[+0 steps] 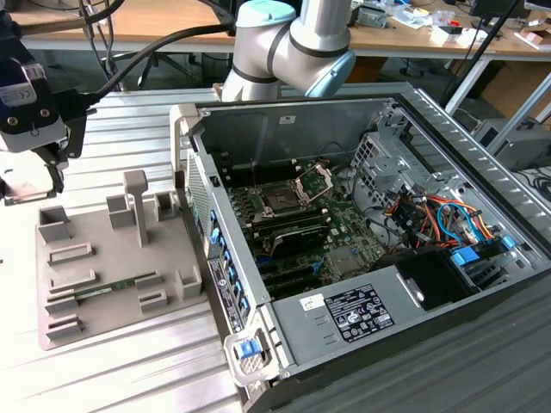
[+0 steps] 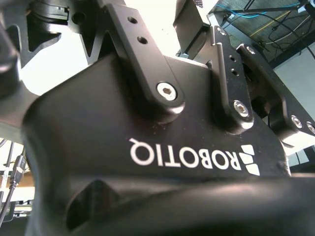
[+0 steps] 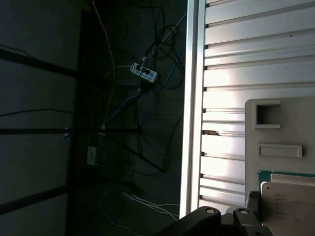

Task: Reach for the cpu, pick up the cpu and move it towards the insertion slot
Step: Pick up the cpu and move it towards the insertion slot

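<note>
Cpu (image 3: 290, 206) shows silvery side up between my jaws, in the air beside the grey parts tray (image 3: 268, 135), in the first wrist view. They are gripping it. I hang over the slatted counter (image 1: 129, 125) at the exterior view's far left, with the chip held clear of the tray. That is well apart from the insertion slot (image 1: 280, 200) in the open computer case (image 1: 344, 120), whose frame is raised, ready to take it.

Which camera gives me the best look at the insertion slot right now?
The exterior view: the insertion slot lies uncovered on the motherboard, dark centre exposed, its metal frame hinged up. The first wrist view faces the grey tray and table slats instead; the second wrist view faces the gripper's housing.
</note>
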